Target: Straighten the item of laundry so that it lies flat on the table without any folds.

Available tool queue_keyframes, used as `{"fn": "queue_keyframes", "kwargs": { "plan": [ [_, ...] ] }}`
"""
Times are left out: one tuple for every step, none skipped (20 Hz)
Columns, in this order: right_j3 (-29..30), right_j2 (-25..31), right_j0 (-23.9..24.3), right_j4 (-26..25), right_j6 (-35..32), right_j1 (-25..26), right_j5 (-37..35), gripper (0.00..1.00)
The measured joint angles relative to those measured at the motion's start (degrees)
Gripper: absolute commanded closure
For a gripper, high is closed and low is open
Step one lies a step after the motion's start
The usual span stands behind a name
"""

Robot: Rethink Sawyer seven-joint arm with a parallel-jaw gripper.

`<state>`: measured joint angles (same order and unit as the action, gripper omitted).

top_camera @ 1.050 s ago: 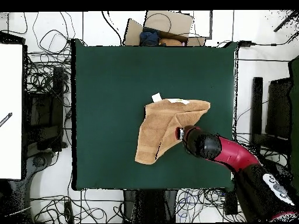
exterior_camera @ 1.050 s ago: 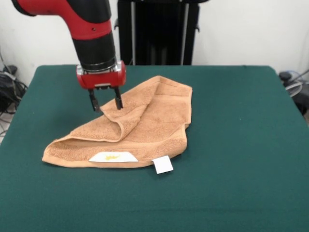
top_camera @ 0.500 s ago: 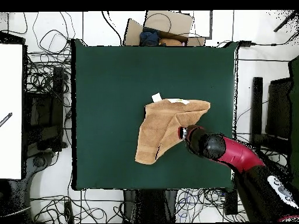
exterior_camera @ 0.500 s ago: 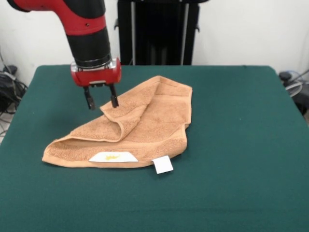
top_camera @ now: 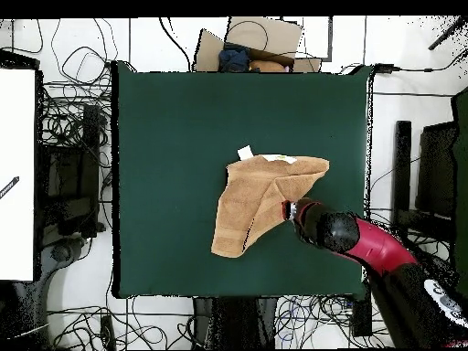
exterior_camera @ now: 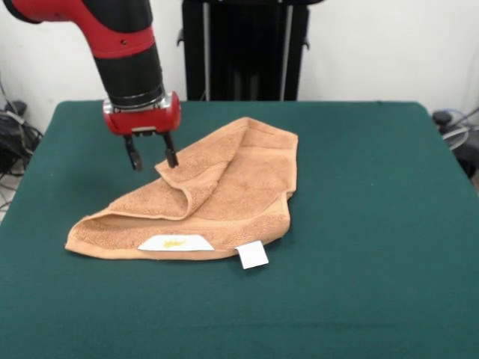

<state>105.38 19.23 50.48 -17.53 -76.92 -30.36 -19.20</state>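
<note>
The orange-tan towel [exterior_camera: 217, 191] lies folded over itself on the dark green table [exterior_camera: 359, 224], in a rough triangle with a loose flap near its middle. One white tag with a yellow mark [exterior_camera: 175, 242] lies on the towel's front edge, and a second white tag [exterior_camera: 252, 255] sticks out beside it. My gripper [exterior_camera: 151, 160] hangs open just above the table at the flap's upper left corner, holding nothing. From above, the towel [top_camera: 256, 196] sits right of the table's centre, and the gripper [top_camera: 292, 210] is at its right edge.
A black stand [exterior_camera: 243, 48] rises behind the table's far edge. Cables [exterior_camera: 11, 134] lie off the table's left side. In the overhead view a cardboard box [top_camera: 251, 41] sits past the top edge and a white board [top_camera: 16, 174] lies at the left.
The gripper has drifted a little left, away from the towel's flap. The towel has not moved.
</note>
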Motion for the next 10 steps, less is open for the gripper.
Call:
{"fn": "queue_keyframes", "kwargs": {
  "plan": [
    [-0.04,0.01,-0.01,0.01,0.0,0.11,-0.04,0.0],
    [-0.18,0.02,-0.02,0.01,0.0,0.43,-0.18,0.0],
    [-0.26,0.02,-0.01,0.01,0.0,0.6,-0.24,0.0],
    [-0.47,0.02,-0.01,0.01,0.0,1.01,-0.42,0.0],
    [-0.63,0.02,-0.01,0.01,0.0,1.29,-0.54,0.0],
    [-0.79,0.04,-0.01,0.0,0.0,1.58,-0.67,0.0],
    [-1.16,0.09,-0.01,0.01,0.0,2.29,-0.93,0.0],
    [-1.36,0.13,-0.01,0.01,0.0,2.71,-1.01,0.0],
    [-1.62,0.18,-0.02,0.01,0.0,3.22,-1.01,0.0],
    [-1.78,0.22,-0.01,0.01,0.0,3.51,-1.01,0.0]
  ]
}}
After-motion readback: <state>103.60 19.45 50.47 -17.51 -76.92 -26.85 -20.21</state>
